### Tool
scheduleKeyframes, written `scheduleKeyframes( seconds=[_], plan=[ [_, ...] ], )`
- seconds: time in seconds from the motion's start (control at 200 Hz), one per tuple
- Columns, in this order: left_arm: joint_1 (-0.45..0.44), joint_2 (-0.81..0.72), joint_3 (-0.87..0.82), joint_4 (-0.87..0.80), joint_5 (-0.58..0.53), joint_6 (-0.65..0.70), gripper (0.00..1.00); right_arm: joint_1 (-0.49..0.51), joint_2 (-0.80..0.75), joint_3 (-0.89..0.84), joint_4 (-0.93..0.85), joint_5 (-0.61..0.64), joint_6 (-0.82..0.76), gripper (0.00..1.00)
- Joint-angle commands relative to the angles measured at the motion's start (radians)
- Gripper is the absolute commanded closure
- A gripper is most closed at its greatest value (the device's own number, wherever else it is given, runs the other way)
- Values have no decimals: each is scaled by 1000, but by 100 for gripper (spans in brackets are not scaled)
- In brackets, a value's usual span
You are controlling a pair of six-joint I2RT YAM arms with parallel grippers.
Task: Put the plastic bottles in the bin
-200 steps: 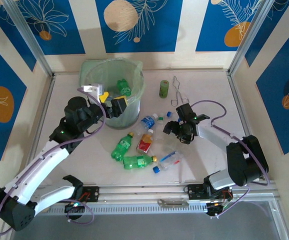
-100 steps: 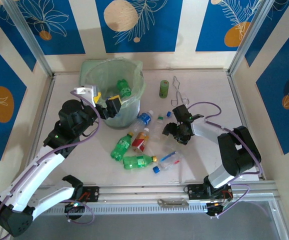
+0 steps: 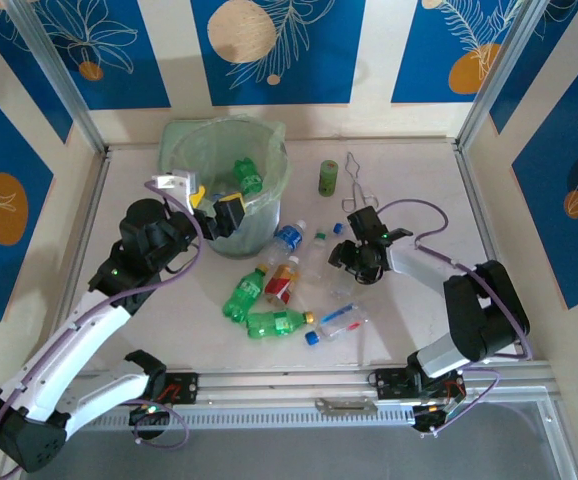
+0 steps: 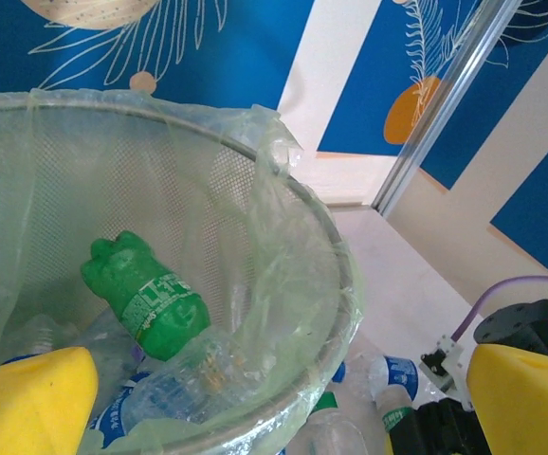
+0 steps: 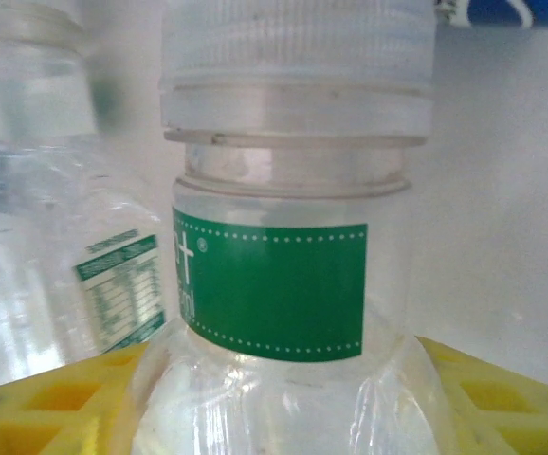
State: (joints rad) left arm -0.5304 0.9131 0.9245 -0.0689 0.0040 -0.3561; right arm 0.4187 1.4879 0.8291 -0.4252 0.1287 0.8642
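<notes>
Yellow pads (image 4: 27, 403) of the left gripper (image 3: 214, 201) stand wide apart with nothing between them, hanging over the near rim of the bin (image 3: 261, 226), which sits at the far left of the table (image 3: 419, 180). Inside its thin bag lies a green bottle (image 4: 146, 299) with white lettering too small to read, and beside it a clear bottle with a blue label (image 4: 127, 412). The right gripper (image 3: 349, 262) is low on the table among the loose bottles. Its yellow fingers (image 5: 46, 408) sit close on either side of a clear bottle with a green label (image 5: 283, 284). They press on it. That label has a dotted white border and a white plus sign with a small registered mark; the rest of the print is cut off. A second clear bottle (image 5: 56, 237) just beside it carries a green-and-white panel, too blurred to read. Near the bin's base lie a blue-labelled bottle (image 3: 291, 237), a red-labelled bottle (image 3: 285, 281), two green bottles (image 3: 241, 295) and one clear bottle with a blue cap (image 3: 337, 320). Farther back stand an olive cylinder (image 3: 328, 178) and wire tongs (image 3: 355, 186).
</notes>
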Motion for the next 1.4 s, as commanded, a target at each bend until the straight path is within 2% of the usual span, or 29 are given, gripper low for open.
scheduleKeyframes(
  seconds=[0.0, 0.235, 0.49, 0.62, 0.945, 1.396],
  plan=[
    [6, 20, 51, 12, 85, 30, 0, -24, -110, 66, 2, -7, -58, 43],
    [1, 79, 109, 32, 212, 39, 0, -45, -191, 193, 111, -93, -133, 43],
    [-49, 182, 177, 63, 320, 16, 0, -33, -226, 295, 305, -189, -112, 44],
    [-101, 245, 200, 100, 341, 4, 0, 2, -217, 342, 368, -233, -107, 44],
    [-186, 374, 274, 105, 361, 9, 0, 69, -212, 378, 423, -256, -103, 45],
    [-204, 473, 342, 88, 353, 9, 1, 91, -246, 358, 444, -284, -96, 45]
  ],
)
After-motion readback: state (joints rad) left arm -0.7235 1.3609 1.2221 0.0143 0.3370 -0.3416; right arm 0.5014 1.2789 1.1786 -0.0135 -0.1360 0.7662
